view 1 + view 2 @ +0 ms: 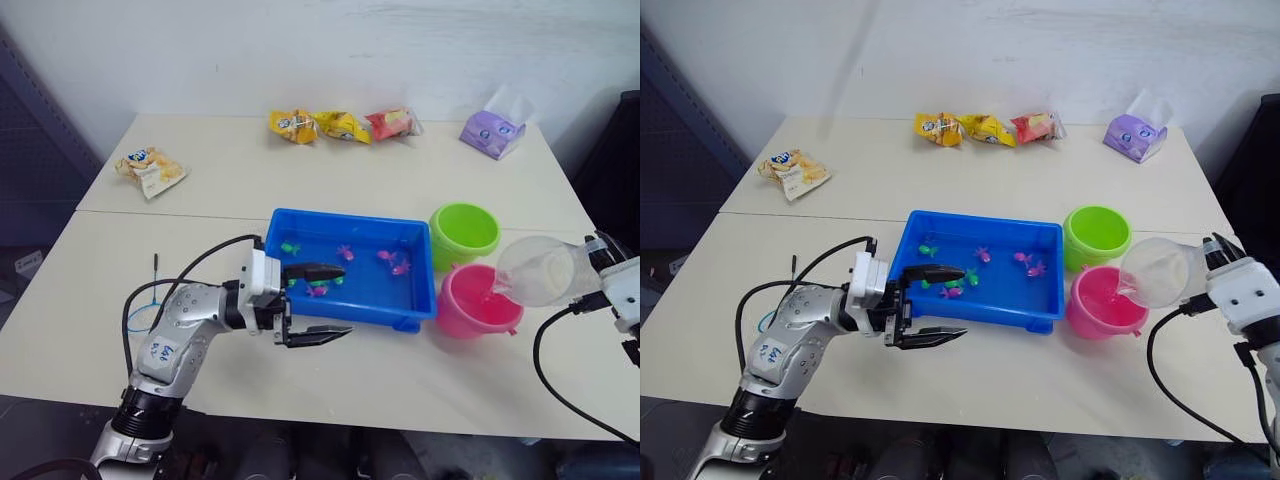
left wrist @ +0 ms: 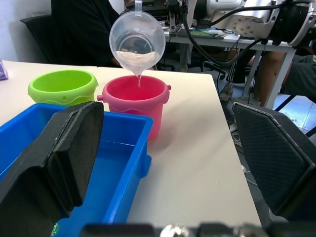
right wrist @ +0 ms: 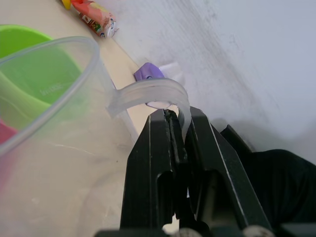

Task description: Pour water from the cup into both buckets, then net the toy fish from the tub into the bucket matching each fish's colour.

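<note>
Currently pouring into pink. Nearest, at about 7 o'clock on the counter [image 1: 90, 320], the left claw [image 1: 318, 303] is hanging spread and empty beside the tub's near-left corner, one finger reaching over the rim, the other outside it. Risk: any drift inward and that finger is nudging the tub [image 1: 400, 312] and slopping its water.

The net [image 1: 140, 310] is lying at 8 o'clock behind the left arm, untouched, with the arm's cable looping close by; a snag looks possible on the reach for it.

At 4 o'clock the right claw [image 3: 180, 129] is pinching the cup's thin handle, fingers pressed tight on it. The cup [image 1: 545, 270] is tipping spout-down over the pink bucket [image 1: 473, 300], a thin stream falling inside. That narrow grip could be letting the cup swivel, sending water onto the counter. Over-tipping here would be leaving too little for the green bucket [image 1: 464, 231], which is sitting just behind at 2 o'clock, touching or nearly touching the pink one.

Toy fish [image 1: 398, 265], green and pink, are floating mid-tub.

Far edge, 12 o'clock: snack packets [image 1: 342, 125] and a purple tissue pack [image 1: 492, 132], well clear.
</note>
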`<state>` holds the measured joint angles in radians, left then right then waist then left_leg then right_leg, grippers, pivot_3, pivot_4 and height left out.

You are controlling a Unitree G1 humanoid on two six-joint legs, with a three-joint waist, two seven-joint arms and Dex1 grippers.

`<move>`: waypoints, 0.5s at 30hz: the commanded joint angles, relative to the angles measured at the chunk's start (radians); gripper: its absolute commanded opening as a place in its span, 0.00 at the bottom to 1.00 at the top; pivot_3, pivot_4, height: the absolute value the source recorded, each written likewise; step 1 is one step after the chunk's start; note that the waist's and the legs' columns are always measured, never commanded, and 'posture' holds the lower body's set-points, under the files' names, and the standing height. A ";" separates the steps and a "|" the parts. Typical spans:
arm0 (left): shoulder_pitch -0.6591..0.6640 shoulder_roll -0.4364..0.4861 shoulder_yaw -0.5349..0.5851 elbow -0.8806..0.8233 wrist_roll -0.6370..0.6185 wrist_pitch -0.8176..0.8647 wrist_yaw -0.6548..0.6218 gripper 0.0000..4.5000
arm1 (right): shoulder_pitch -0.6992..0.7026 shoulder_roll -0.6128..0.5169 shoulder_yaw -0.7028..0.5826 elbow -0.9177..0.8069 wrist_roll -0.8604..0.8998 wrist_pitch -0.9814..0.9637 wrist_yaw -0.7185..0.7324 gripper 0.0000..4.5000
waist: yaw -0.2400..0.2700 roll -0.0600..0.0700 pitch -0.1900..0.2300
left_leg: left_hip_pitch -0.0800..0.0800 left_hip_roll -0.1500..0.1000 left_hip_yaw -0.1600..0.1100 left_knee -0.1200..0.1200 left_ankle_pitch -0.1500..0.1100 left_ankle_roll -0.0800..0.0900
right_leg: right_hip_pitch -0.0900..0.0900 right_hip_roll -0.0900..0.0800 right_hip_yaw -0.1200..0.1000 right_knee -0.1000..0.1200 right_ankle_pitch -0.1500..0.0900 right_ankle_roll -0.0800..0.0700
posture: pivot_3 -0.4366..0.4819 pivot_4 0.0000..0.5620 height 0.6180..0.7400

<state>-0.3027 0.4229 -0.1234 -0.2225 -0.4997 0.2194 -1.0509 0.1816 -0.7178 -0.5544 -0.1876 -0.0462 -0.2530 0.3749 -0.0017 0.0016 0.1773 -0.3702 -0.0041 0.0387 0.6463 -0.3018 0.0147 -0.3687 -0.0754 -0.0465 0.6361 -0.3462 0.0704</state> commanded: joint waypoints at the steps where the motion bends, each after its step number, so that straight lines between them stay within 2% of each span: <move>1: -0.018 -0.011 -0.006 0.002 0.014 -0.035 -0.004 1.00 | -0.004 -0.007 -0.021 -0.003 -0.052 -0.085 -0.042 0.01 | 0.000 0.000 0.000 | 0.000 0.000 0.000 0.000 0.000 0.000 | 0.000 0.000 0.000 0.000 0.000 0.000 | 0.48 0.27 1.00; 7: -0.049 -0.007 0.003 0.058 0.034 -0.075 -0.018 1.00 | -0.013 0.008 -0.012 0.004 -0.073 -0.102 -0.063 0.01 | 0.001 0.000 0.000 | 0.000 0.000 0.000 0.000 0.001 -0.001 | 0.000 0.000 0.000 0.000 0.000 0.000 | 0.48 0.27 1.00; 15: -0.073 -0.010 0.015 0.068 0.009 -0.044 -0.015 1.00 | -0.001 0.007 -0.020 0.012 -0.164 -0.167 -0.099 0.01 | 0.000 0.000 0.000 | 0.000 0.000 0.000 0.000 0.001 -0.001 | 0.000 0.000 0.000 0.000 0.000 0.000 | 0.48 0.27 1.00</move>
<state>-0.3655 0.4129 -0.1240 -0.1387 -0.4685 0.1705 -1.0655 0.1823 -0.7050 -0.5469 -0.1555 -0.2023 -0.3947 0.3085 -0.0018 0.0012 0.1775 -0.3702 -0.0041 0.0387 0.6467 -0.3006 0.0141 -0.3686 -0.0753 -0.0465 0.6363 -0.3461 0.0705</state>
